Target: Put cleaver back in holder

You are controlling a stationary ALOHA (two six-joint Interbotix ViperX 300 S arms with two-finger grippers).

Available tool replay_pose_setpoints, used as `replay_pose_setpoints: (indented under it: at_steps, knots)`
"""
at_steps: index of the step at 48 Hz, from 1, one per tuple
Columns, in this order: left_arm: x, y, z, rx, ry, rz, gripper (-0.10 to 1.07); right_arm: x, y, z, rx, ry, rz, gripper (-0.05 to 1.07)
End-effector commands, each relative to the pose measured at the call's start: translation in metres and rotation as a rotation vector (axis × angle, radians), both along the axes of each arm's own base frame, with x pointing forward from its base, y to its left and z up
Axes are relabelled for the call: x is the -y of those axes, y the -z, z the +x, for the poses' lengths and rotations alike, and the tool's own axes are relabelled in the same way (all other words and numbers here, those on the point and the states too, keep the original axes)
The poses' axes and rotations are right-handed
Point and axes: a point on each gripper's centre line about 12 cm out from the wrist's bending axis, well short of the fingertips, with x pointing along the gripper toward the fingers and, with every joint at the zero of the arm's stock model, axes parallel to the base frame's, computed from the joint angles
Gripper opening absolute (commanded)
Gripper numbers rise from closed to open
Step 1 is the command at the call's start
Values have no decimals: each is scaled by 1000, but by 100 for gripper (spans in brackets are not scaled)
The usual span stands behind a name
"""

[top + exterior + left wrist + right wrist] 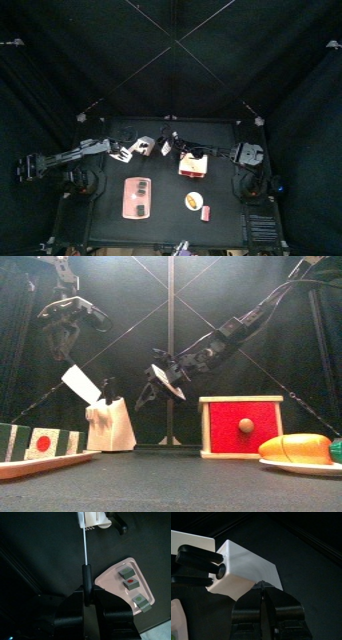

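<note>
cleaver (87, 547) held by its black handle in the left gripper (85, 601), blade tip at the white holder (97, 519); right gripper (266, 597) closed, empty, beside the holder; no writing readable.

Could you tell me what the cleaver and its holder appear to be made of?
The cleaver blade looks like pale, smooth metal or plastic; seen edge-on it is a thin bright line. Its handle is matte black, probably plastic. The holder is a matte white block, likely plastic or painted wood.
</note>
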Motion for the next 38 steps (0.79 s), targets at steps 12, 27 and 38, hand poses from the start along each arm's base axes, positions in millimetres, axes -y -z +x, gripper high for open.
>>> replay_pose_setpoints:
  at_steps: [12, 27, 38]
  knots:
    - [-6, 0, 8, 4, 16, -34, 24, 4, -20, 11, 43, -4, -21, 22]
    - [-20, -8, 12, 21, 2, -25, 24, 4, -16, 16, 25, -13, -20, 22]
    - [-30, -8, 24, 2, 25, -50, 24, 5, -15, 17, 22, -13, -19, 22]
